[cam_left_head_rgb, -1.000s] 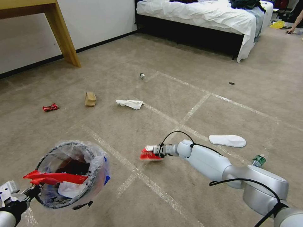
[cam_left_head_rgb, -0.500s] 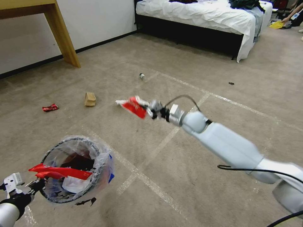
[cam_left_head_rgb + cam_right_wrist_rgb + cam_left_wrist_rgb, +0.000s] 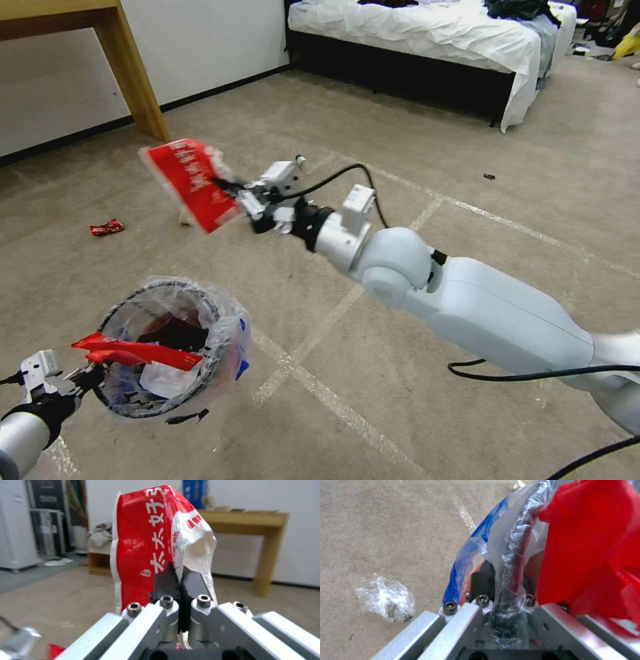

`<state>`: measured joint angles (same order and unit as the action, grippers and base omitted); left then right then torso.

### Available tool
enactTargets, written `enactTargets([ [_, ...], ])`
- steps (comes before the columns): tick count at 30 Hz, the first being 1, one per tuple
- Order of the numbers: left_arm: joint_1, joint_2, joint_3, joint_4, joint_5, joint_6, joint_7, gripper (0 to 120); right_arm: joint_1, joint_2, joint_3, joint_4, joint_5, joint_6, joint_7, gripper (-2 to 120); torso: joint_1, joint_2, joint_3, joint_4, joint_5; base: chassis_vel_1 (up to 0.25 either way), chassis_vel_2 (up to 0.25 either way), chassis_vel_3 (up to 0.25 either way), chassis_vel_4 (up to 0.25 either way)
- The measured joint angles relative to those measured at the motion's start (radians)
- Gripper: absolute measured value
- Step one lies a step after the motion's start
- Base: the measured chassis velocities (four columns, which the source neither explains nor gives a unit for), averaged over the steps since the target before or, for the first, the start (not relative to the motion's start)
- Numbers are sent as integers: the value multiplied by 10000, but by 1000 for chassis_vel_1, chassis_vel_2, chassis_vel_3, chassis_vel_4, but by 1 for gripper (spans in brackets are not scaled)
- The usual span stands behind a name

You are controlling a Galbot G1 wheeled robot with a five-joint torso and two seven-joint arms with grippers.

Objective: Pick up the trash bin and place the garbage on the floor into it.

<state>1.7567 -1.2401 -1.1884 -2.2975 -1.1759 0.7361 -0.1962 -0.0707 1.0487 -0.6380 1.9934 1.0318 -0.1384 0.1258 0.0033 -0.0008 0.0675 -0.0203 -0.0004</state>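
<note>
The trash bin [image 3: 225,333], dark mesh lined with a clear blue-printed bag, hangs low at my left. My left gripper [image 3: 90,378] is shut on its rim [image 3: 511,562]. A long red wrapper [image 3: 137,353] and white tissue lie inside it. Above and beyond the bin, my right gripper [image 3: 233,190] is shut on a red and white snack wrapper [image 3: 190,177], pinched at its lower edge [image 3: 146,542]. More garbage lies on the floor [image 3: 413,167]: a crushed red piece [image 3: 107,228], a small bottle [image 3: 301,160] and clear crumpled plastic [image 3: 385,600].
A wooden table leg [image 3: 133,80] stands at the back left by the white wall. A bed [image 3: 427,33] with white sheets fills the back right. A small dark scrap [image 3: 489,177] lies right of the tape lines. The carpet ahead is open.
My right arm has lifted the red snack wrapper off the floor and swung it up and left, towards the space above the bin. The bin has shifted slightly right.
</note>
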Motion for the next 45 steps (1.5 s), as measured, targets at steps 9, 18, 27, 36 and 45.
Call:
enactTargets([
  [9, -92, -11, -51, -25, -81, 0, -43, 1, 450, 1289, -1744, -253, 300, -710, 886, 0, 0, 0, 0, 1, 0, 0, 0, 0, 0],
  [18, -213, -67, -84, -52, -150, 0, -99, 1, 599, 1736, -3163, -956, -115, -1074, 1104, 0, 0, 0, 1, 0, 1, 0, 0, 0, 0],
  [27, -283, -109, -138, -180, -301, 0, -173, 1, 697, 1850, -4156, -1168, -570, -1224, 1226, 0, 0, -1, 1, -1, 1, 0, 0, 0, 0],
  [36, -218, -215, -195, -295, -341, -3, -180, 1, 756, 2109, -4459, -1369, -813, -1230, 1226, 0, 0, 0, 0, 0, 1, 0, 0, 0, 0],
  [45, -219, -278, -196, -336, -362, -7, -162, 1, 777, 2262, -4593, -1632, -1067, -1195, 1183, 0, 0, -1, 1, 0, 1, 0, 0, 0, 0],
])
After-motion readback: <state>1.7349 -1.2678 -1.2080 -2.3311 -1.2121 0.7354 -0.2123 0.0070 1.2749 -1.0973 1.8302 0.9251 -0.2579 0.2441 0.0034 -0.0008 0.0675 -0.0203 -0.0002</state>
